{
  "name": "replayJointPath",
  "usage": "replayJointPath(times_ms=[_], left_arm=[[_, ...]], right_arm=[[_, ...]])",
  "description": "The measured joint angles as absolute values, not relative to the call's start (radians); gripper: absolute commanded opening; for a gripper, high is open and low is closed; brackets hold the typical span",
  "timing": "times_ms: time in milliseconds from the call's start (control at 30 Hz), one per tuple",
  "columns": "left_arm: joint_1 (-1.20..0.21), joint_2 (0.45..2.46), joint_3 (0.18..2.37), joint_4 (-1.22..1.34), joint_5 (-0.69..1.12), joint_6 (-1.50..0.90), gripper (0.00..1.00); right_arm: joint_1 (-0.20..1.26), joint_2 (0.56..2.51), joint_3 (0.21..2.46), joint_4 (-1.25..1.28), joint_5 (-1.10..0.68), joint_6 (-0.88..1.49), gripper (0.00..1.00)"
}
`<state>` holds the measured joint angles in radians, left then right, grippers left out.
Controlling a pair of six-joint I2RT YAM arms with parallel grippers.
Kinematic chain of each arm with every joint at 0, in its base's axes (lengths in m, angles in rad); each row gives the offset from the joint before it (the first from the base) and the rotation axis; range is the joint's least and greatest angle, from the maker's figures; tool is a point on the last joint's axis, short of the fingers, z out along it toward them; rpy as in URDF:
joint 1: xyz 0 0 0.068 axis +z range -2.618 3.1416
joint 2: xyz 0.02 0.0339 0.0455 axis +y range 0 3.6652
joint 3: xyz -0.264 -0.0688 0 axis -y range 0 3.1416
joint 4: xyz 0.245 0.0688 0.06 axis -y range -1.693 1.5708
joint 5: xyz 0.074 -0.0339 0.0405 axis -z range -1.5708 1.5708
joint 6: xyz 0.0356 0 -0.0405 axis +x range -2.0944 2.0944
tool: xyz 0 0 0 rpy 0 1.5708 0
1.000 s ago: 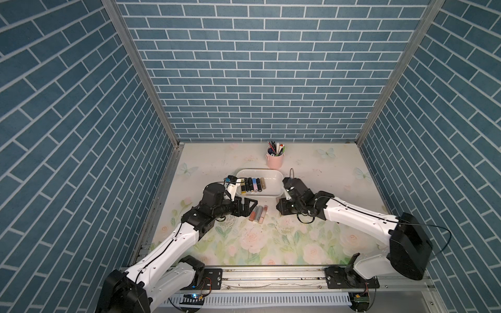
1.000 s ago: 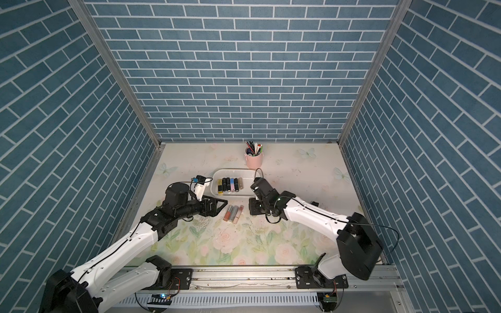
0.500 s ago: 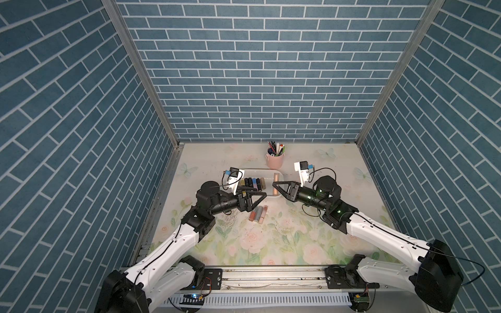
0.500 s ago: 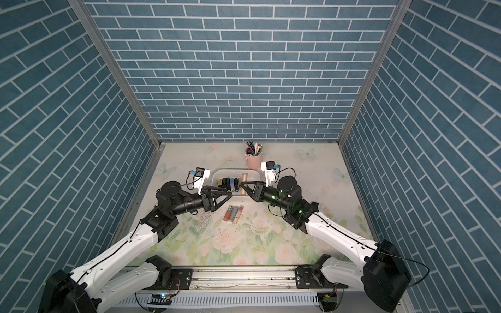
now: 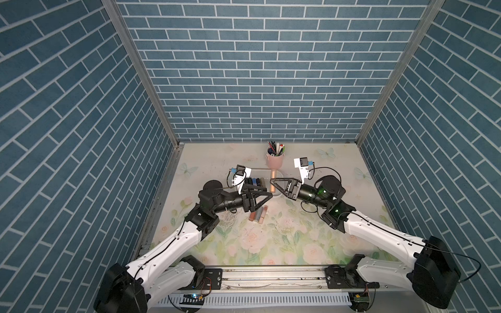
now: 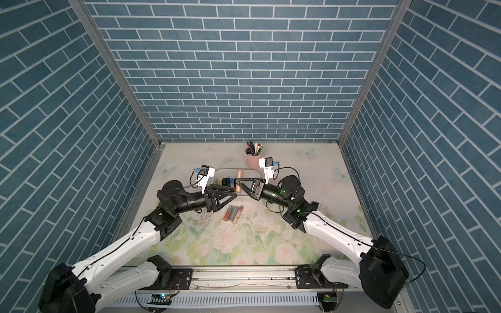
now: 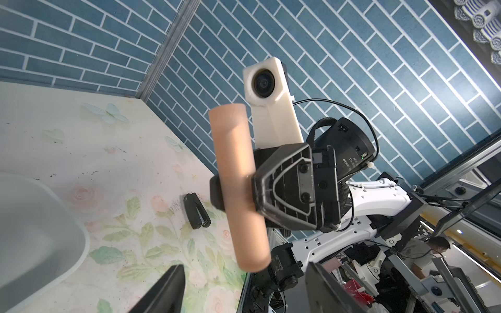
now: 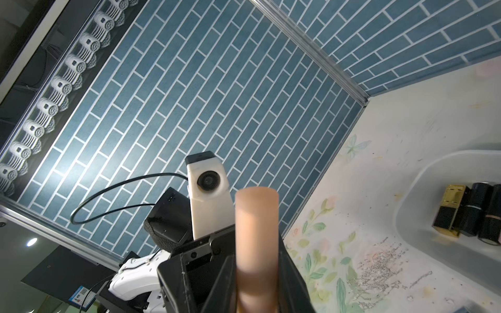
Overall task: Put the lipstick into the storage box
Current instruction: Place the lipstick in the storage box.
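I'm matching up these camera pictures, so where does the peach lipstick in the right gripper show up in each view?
In a top view: peach lipstick mid-scene, in the right gripper, just in front of the pink cup.
In a top view: the lipstick in the same spot.
Left wrist: slanted across the picture's middle.
Right wrist: close up at the picture's lower edge, blurred.
Shared landmark: the white storage box.

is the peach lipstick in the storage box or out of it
Out. The right gripper is shut on the peach lipstick, holding it in the air; the storage box holds only other lipsticks.
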<state>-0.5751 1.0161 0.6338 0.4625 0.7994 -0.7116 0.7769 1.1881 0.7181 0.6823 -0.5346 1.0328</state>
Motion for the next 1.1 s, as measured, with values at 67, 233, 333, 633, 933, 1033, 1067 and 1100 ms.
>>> replayJointPath(times_ms=[67,233,333,633,933,1033,1067,1100], left_arm=[[-0.575,1.026,0.641,0.466,0.805,-0.711,0.70],[-0.581,1.048,0.654,0.470,0.813,-0.711,0.60],[-0.585,1.052,0.659,0.471,0.820,-0.709,0.54],[-0.587,1.050,0.665,0.469,0.843,-0.700,0.35],[-0.586,1.050,0.665,0.457,0.840,-0.710,0.16],[-0.586,1.050,0.665,0.454,0.839,-0.710,0.11],[-0.586,1.050,0.665,0.453,0.839,-0.710,0.10],[-0.586,1.050,0.667,0.450,0.839,-0.710,0.10]], right_arm=[[0.783,1.193,0.718,0.687,-0.547,1.036,0.17],[0.796,1.206,0.719,0.695,-0.573,1.043,0.16],[0.799,1.210,0.719,0.696,-0.578,1.043,0.16],[0.797,1.213,0.719,0.707,-0.578,1.048,0.16],[0.798,1.213,0.719,0.720,-0.580,1.019,0.17],[0.798,1.213,0.719,0.720,-0.580,1.013,0.22],[0.798,1.214,0.719,0.720,-0.580,1.013,0.30],[0.798,1.214,0.719,0.720,-0.580,1.013,0.38]])
